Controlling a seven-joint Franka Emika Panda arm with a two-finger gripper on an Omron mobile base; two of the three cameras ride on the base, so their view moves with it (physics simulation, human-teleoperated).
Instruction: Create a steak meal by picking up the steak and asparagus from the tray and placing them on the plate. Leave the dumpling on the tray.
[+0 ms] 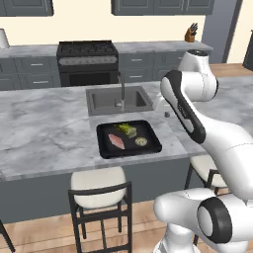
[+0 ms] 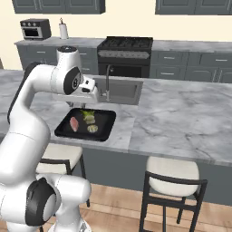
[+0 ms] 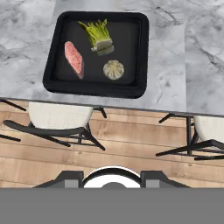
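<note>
The black tray [image 3: 141, 52] [image 1: 153, 143] [image 2: 106, 124] lies on the marble counter near its front edge. On it rest the pink-red steak [image 3: 74, 58] [image 1: 116, 141] [image 2: 74, 123], the yellow-green asparagus [image 3: 99, 36] [image 1: 126, 129] [image 2: 87, 114] and the pale dumpling [image 3: 113, 69] [image 1: 141, 142] [image 2: 92, 128]. My gripper [image 3: 112, 177] hangs high above the counter's front edge, well short of the tray. It is open, its fingertips [image 3: 70, 177] wide apart with nothing between them. The plate is out of view.
A grey sink [image 1: 106, 101] with a faucet [image 1: 121, 89] sits just behind the tray. Stools [image 1: 99, 185] [image 2: 172, 174] stand under the counter's front edge. A stove [image 1: 88, 54] and cabinets line the back wall. Bare marble [image 2: 181, 113] spreads to the tray's right.
</note>
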